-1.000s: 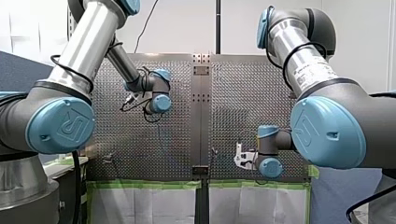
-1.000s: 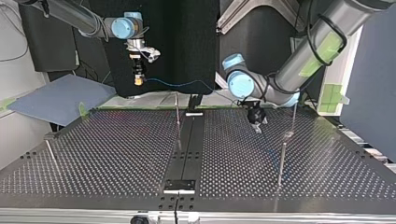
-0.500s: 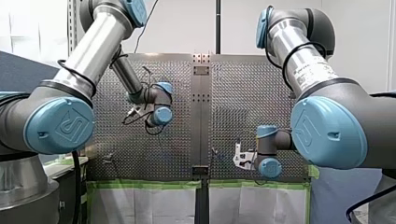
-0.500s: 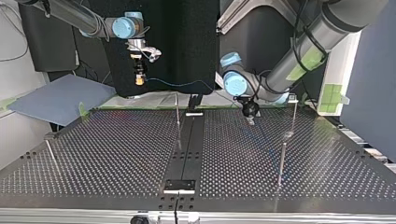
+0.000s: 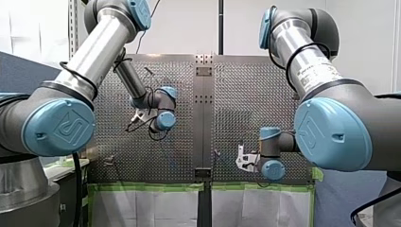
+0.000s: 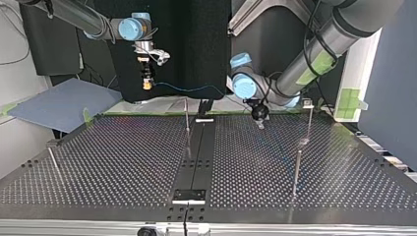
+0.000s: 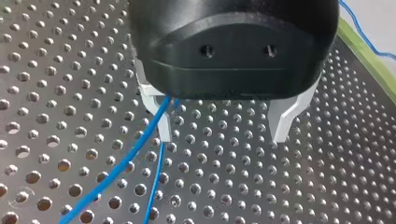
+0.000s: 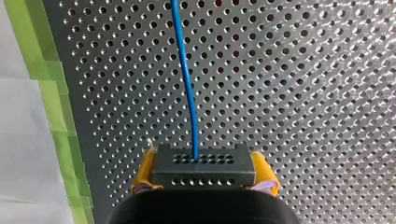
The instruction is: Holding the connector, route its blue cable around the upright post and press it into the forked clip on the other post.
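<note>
- Front view: black left gripper (image 5: 138,116) hangs low over the perforated metal table (image 5: 246,94), in the view's left half. Right gripper (image 5: 242,161) sits near the edge with the green tape (image 5: 142,187). Neither grip is readable here. Count: two arms, two grippers.
- Top view: the right gripper is held up off the table at the view's left rear, probably so the thin blue cable (image 6: 192,90) trailing from it hangs free for routing. The cable runs across toward the left gripper, which is down near the plate, likely placed to guide the slack.
- Count of thin metal rods: four. They are the centre post (image 6: 187,125), right rear post (image 6: 309,123), right near post (image 6: 296,172) and leaning left post (image 6: 53,160). The right rear post has a blocky head, so it is probably the clip post. The fork itself is too small to confirm.
- Left wrist view: two pale fingers (image 7: 162,122) are spread with nothing between them. The cable crosses at one finger, unpinched. Two blue lines show there; the second may be a reflection.
- Right wrist view: two yellow pads (image 8: 144,173) are clenched on the ends of the dark grey rectangular connector (image 8: 203,165). That grip leaves the holed front face clear, where the one cable exits mid-face and runs ahead over the table.
- Judgement: the cable is not yet round a post or in the clip.
</note>
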